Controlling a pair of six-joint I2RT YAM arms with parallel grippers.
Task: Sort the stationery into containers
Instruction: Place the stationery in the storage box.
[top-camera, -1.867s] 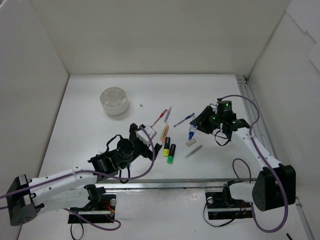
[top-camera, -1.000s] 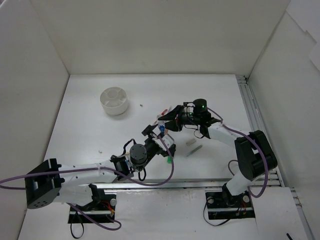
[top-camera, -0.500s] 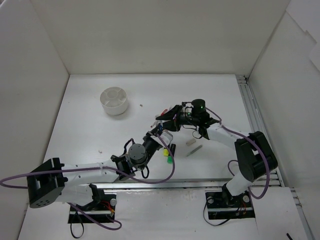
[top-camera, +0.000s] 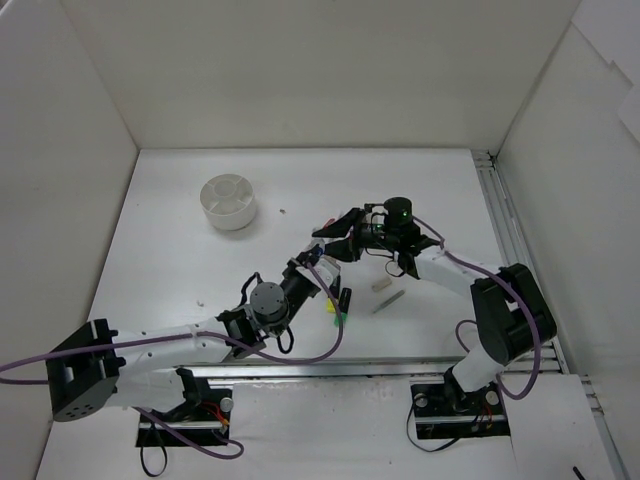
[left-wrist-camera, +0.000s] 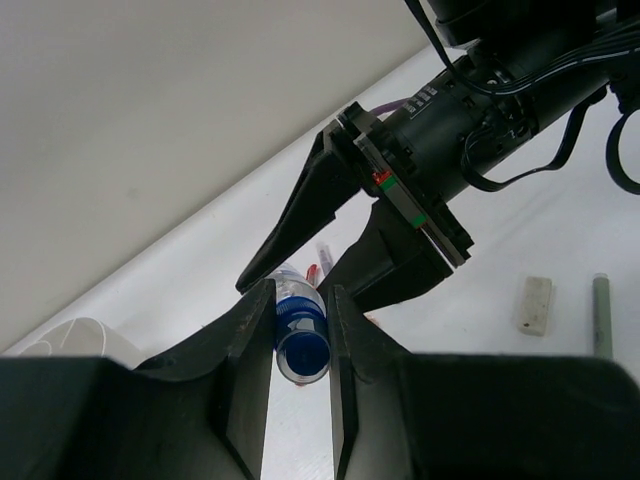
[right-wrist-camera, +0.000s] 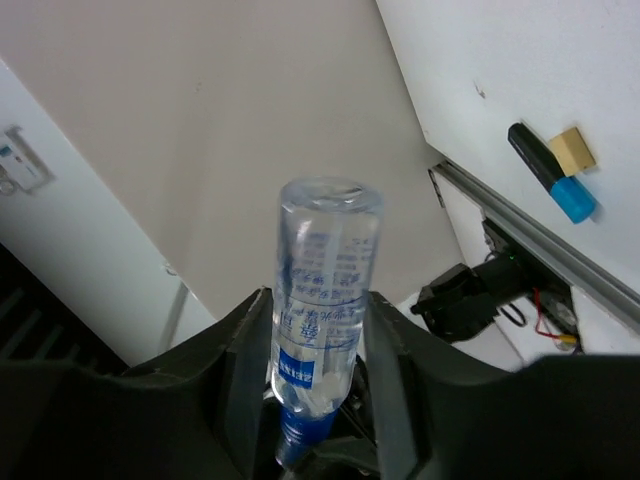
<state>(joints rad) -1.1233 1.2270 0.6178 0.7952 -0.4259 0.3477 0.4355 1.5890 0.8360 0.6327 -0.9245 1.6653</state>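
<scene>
**Tube could drop mid-handover**

As the right claw starts to open, the left claw (left-wrist-camera: 298, 300) clamps the tube (left-wrist-camera: 302, 345) in mid-air over the table (top-camera: 200, 270), well apart from the bowl (top-camera: 229, 215). The left claw pinches only the cap; if the right lets go too soon, the tube may slip or swing. In view: one tube, one bowl, three highlighters (top-camera: 341, 317), two erasers (left-wrist-camera: 532, 303), one grey pen (left-wrist-camera: 601, 318), one red pen (top-camera: 326, 222).

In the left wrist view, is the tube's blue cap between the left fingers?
Yes, the blue cap of the tube sits between the two dark fingers of the left gripper, touching both.
</scene>
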